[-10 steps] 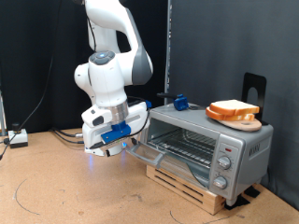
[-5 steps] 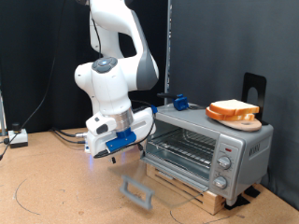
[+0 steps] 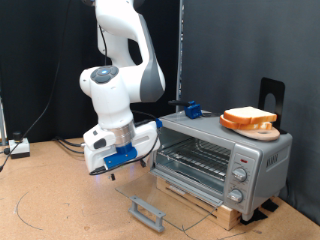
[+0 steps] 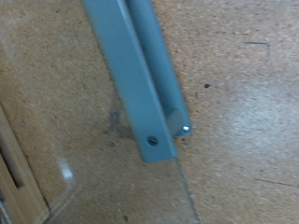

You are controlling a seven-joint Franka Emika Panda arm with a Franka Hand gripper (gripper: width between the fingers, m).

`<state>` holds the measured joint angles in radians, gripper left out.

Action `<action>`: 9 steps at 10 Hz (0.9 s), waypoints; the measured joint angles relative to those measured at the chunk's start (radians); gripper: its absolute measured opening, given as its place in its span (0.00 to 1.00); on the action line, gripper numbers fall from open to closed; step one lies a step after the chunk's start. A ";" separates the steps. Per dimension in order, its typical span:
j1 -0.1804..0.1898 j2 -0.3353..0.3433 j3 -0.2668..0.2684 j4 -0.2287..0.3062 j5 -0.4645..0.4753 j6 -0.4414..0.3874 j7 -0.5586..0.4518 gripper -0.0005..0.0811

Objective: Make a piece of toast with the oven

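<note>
The silver oven (image 3: 262,158) stands at the exterior view's right on a low wooden pallet. Its glass door (image 3: 175,195) hangs fully open, and the grey bar handle (image 3: 147,212) rests near the floor. The wire rack (image 3: 195,152) inside is bare. Bread slices lie stacked on the oven's roof, the plain white slice (image 3: 250,114) uppermost. My gripper (image 3: 112,168) hovers above and left of the handle, touching nothing. In the wrist view the handle (image 4: 140,75) and the glass door (image 4: 84,159) fill the picture, and my fingers do not show.
A small blue object (image 3: 193,108) sits on the oven's roof at its left end. Round knobs (image 3: 240,176) line the oven's front right. A black stand (image 3: 270,95) rises behind the oven, and cables (image 3: 60,145) run along the floor at the exterior view's left.
The oven door has swung down from partly open to fully open. My gripper has left the handle and drifted down.
</note>
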<state>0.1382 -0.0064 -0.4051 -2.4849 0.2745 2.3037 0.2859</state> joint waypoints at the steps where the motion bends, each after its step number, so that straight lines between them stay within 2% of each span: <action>1: -0.008 0.006 -0.004 0.014 0.000 -0.025 -0.020 0.99; 2: -0.007 0.006 -0.003 0.013 0.000 -0.021 -0.018 0.99; 3: -0.007 -0.001 -0.003 0.015 0.035 -0.050 -0.043 0.99; 6: -0.013 -0.085 -0.028 0.042 0.189 -0.228 -0.180 0.99; 9: -0.021 -0.186 -0.041 0.053 0.193 -0.333 -0.188 0.99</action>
<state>0.1171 -0.1923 -0.4458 -2.4315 0.4671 1.9706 0.0975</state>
